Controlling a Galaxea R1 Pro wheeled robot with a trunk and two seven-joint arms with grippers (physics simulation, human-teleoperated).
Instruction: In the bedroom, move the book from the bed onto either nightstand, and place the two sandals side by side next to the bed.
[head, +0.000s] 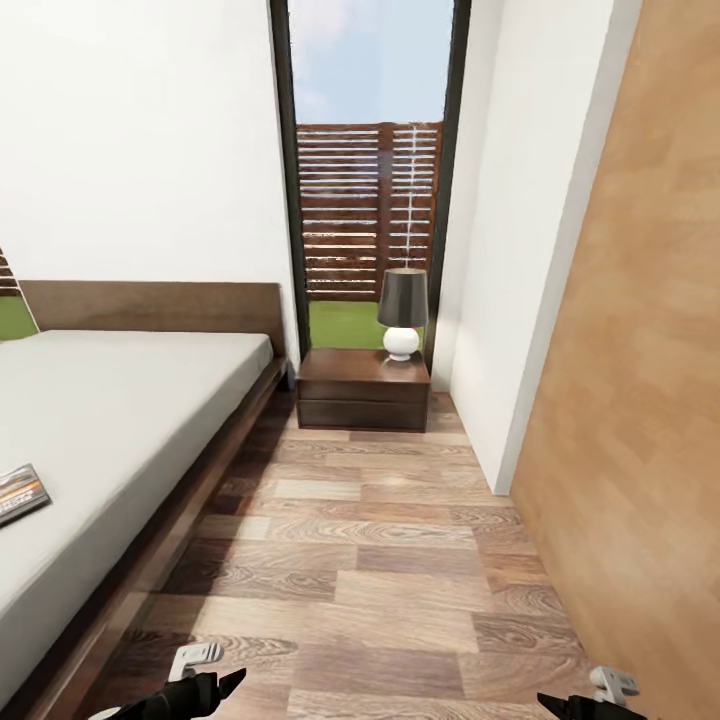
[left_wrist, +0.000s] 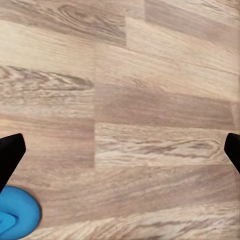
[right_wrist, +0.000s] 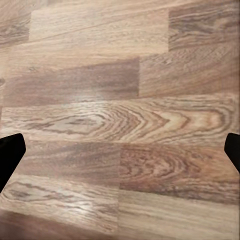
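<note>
The book (head: 20, 493), with a dark cover and an orange band, lies on the light-grey mattress of the bed (head: 130, 400) at the head view's left edge. A dark-brown nightstand (head: 363, 388) with two drawer fronts stands at the head of the bed, below the window. Part of one bright blue sandal (left_wrist: 17, 216) lies on the plank floor in the left wrist view, just off one fingertip. My left gripper (left_wrist: 120, 155) hangs open over bare floor, holding nothing. My right gripper (right_wrist: 120, 155) is open too, over bare planks. Both grippers' tips (head: 205, 690) (head: 600, 700) peek in at the head view's lower edge.
A lamp (head: 402, 312) with a white base and dark shade stands on the nightstand's right half. A white wall (head: 520, 250) and a wood-panelled wall (head: 640, 400) close in the right side. A strip of plank floor (head: 370, 560) runs between bed and walls.
</note>
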